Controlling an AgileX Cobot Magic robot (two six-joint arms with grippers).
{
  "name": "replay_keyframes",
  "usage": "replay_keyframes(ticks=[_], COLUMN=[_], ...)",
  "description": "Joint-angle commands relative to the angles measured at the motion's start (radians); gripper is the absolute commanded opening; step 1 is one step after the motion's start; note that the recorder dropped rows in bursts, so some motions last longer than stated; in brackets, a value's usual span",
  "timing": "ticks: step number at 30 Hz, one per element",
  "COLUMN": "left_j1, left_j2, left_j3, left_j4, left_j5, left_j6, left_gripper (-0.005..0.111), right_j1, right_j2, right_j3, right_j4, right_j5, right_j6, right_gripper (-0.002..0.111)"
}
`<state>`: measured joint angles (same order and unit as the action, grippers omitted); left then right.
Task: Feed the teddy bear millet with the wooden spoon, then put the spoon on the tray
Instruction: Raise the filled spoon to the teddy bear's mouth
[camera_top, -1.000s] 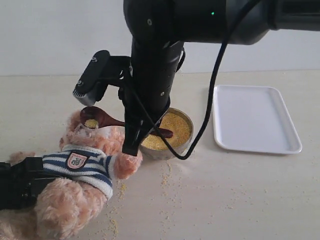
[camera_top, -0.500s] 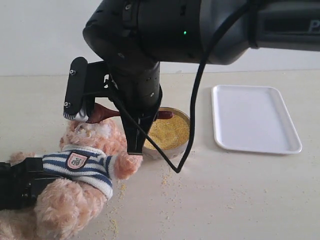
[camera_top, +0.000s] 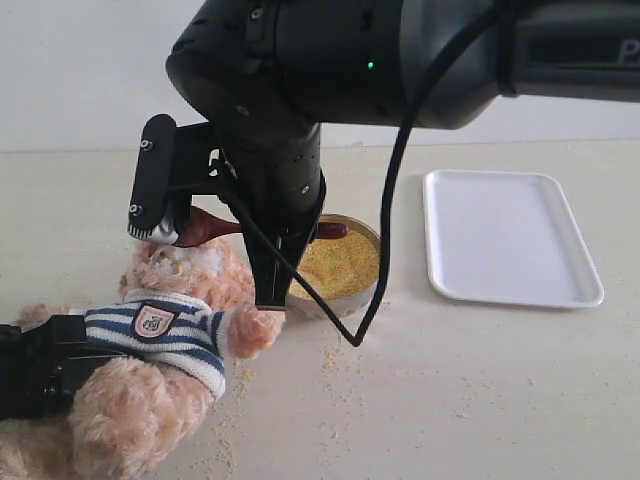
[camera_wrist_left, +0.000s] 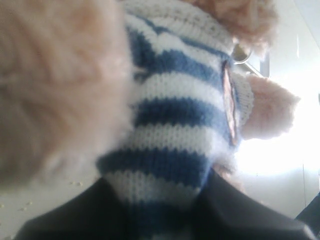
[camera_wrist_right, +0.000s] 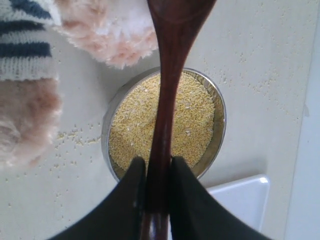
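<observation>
The teddy bear (camera_top: 160, 345) lies on its back at the left, its striped shirt (camera_wrist_left: 175, 130) pinched in my left gripper (camera_top: 75, 350) (camera_wrist_left: 160, 210). My right gripper (camera_top: 268, 282) (camera_wrist_right: 157, 167) reaches across and is shut on the handle of the wooden spoon (camera_top: 205, 225) (camera_wrist_right: 167, 75). The spoon's bowl hangs just above the bear's white muzzle (camera_wrist_right: 120, 30); its inside is hidden. Millet (camera_top: 340, 262) (camera_wrist_right: 135, 125) fills the metal bowl (camera_top: 372, 288) (camera_wrist_right: 220, 115) right of the bear's head. The white tray (camera_top: 510, 235) (camera_wrist_right: 240, 200) lies to the right.
Loose grains (camera_top: 330, 360) are scattered on the tabletop in front of the bowl and beside the bear's side (camera_top: 228, 450). The right arm's black cable (camera_top: 392, 240) hangs in a loop beside the bowl. A pale wall runs behind the table.
Over the last second the right wrist turned and rose slightly, keeping the spoon's bowl over the bear's face. Since half a second ago nothing has visibly moved. The left gripper stayed put.
</observation>
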<state>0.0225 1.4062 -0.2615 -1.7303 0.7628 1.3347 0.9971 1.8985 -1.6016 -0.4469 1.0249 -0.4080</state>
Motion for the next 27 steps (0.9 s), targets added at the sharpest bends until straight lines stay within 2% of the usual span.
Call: replay_keyframes(ticks=[1, 6, 12, 16, 23, 27], left_j1=[-0.008, -0.008, -0.008, -0.008, -0.008, -0.008], left_j2=[-0.002, -0.002, -0.002, -0.002, -0.002, -0.002], left_j3=[-0.006, -0.006, -0.006, -0.006, -0.006, -0.006], left_j4=[-0.014, -0.014, -0.014, -0.014, -0.014, -0.014], left_j5=[0.021, 0.021, 0.021, 0.021, 0.021, 0.021], left_j6=[0.008, 0.008, 0.008, 0.01, 0.015, 0.015], left_gripper=[0.005, 0.005, 0.005, 0.005, 0.005, 0.005], right_j1=[0.0, 0.004, 0.058, 0.085, 0.076, 0.013], right_j2=[-0.006, -0.012, -0.012, -0.012, -0.021, -0.056], right_j3=[-0.003, -0.003, -0.003, -0.003, -0.005, -0.005], right_j4=[-0.009, -0.023, -0.174, -0.206, -0.241, -0.199], right_j5=[0.007, -0.002, 0.015, 0.018, 0.048, 0.009], right_j6=[0.014, -0.026, 0.011, 0.019, 0.082, 0.149], right_gripper=[0.0, 0.0, 0.0, 0.0, 0.0, 0.0])
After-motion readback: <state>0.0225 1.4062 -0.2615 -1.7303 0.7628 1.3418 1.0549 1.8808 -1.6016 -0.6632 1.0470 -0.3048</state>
